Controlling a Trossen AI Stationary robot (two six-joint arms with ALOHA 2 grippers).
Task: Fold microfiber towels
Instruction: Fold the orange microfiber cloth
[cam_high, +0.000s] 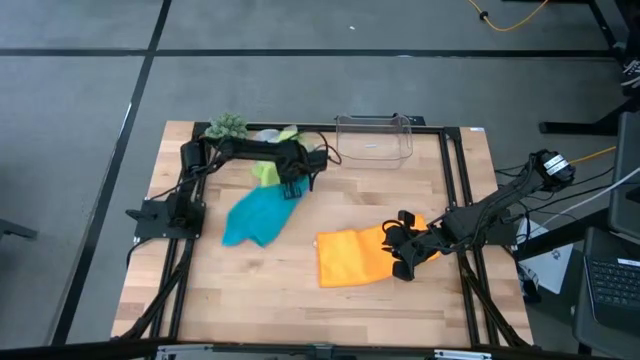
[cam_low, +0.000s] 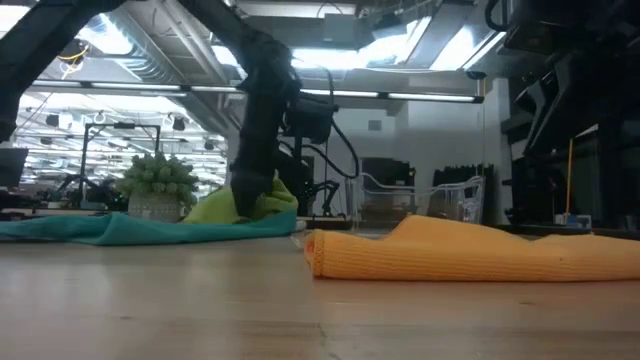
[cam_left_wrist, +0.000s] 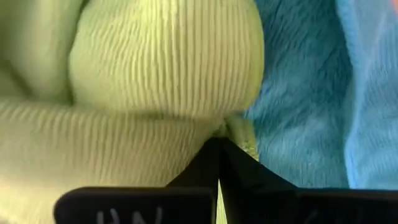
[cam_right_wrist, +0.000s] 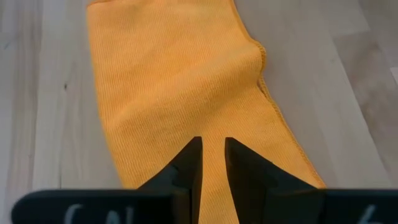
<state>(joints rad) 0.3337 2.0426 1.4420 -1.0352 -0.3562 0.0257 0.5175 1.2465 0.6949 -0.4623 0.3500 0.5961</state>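
Note:
The orange towel (cam_high: 355, 258) lies flat at the table's right middle, and my right gripper (cam_high: 402, 255) hovers over its right end. The turquoise towel (cam_high: 255, 215) lies rumpled at the left middle. The lime green towel (cam_high: 265, 172) is bunched on the turquoise towel's far end. My left gripper (cam_high: 292, 185) points steeply down at the lime towel's right side, its fingers shut (cam_left_wrist: 217, 146). In the low view the left arm (cam_low: 255, 150) comes down onto the green heap (cam_low: 250, 205). My left gripper's shut fingertips meet the lime towel at a hemmed edge (cam_left_wrist: 239, 134), coming steeply from above. I cannot tell whether any cloth is caught between them. The towel stays heaped on the turquoise one. My right gripper hovers over the orange towel's right end (cam_right_wrist: 211, 127) with two narrowly parted, empty fingers, slanting down from the table's right. The towel (cam_right_wrist: 174, 74) lies flat on the wood.
A clear plastic box (cam_high: 373, 138) stands at the far edge and a small green plant (cam_high: 228, 126) at the far left, with a pale bundle (cam_high: 268, 133) beside it. Bare wood (cam_high: 300, 300) stretches along the near edge.

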